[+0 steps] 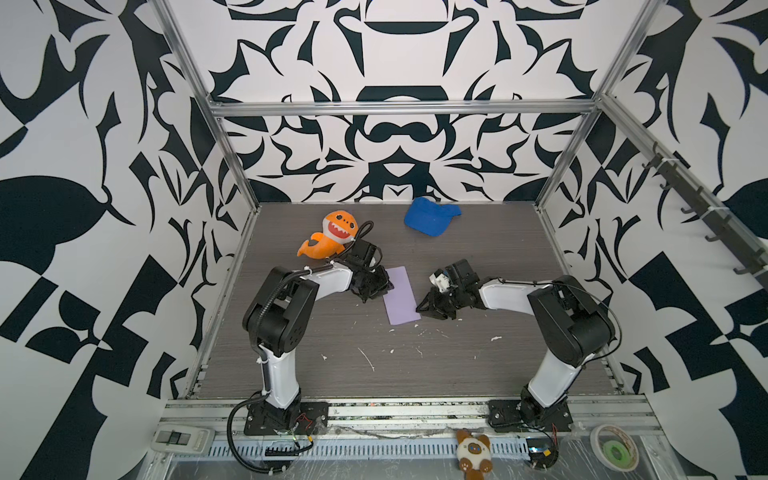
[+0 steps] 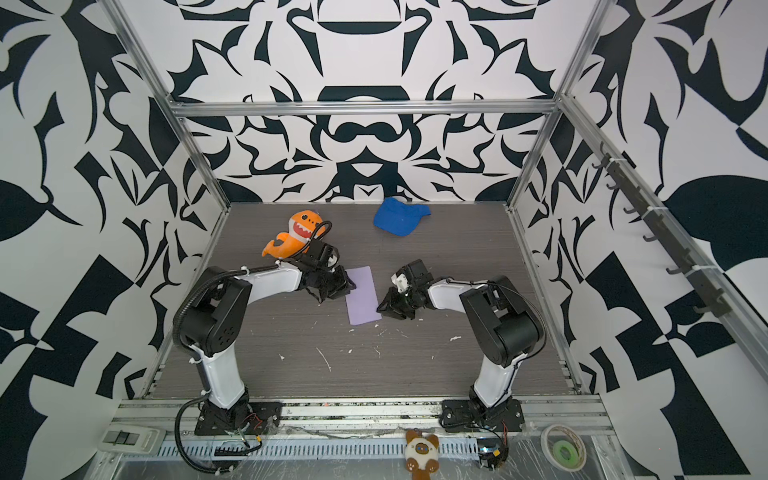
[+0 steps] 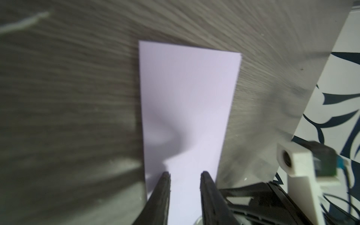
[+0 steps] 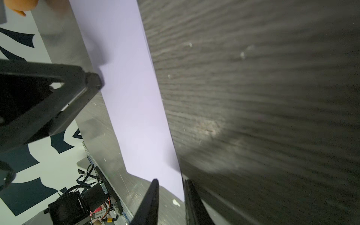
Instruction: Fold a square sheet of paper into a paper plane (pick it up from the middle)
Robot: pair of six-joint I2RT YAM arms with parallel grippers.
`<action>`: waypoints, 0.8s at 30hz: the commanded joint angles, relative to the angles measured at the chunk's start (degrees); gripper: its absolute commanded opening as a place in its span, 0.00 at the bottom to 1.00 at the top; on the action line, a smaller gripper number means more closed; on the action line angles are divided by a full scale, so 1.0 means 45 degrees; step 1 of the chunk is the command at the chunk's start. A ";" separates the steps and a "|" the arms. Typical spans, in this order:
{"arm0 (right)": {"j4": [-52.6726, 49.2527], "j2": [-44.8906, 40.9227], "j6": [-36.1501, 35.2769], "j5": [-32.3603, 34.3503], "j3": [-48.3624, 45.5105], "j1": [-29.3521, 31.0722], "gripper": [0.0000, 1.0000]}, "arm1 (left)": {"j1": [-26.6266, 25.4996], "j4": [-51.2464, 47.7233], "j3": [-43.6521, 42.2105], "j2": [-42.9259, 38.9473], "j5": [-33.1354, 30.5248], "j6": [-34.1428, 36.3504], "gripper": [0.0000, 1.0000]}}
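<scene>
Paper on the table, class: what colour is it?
The paper is plain pale lavender, seen best in the left wrist view.

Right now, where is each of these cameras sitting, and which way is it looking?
Top views: high above the arm bases, looking down on the table, the whole left arm, right arm and lavender paper.
Left wrist: on the left arm, looking low along the open left gripper over the paper.
Right wrist: on the right arm, looking past the open right gripper along the paper; the left gripper's fingertip shows too.
Shared: all show the paper.
</scene>
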 commanded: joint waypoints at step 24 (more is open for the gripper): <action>-0.0316 -0.0393 -0.0423 -0.0446 0.0397 0.0083 0.28 | -0.0995 -0.0350 -0.2352 -0.0458 -0.0581 -0.1167 0.14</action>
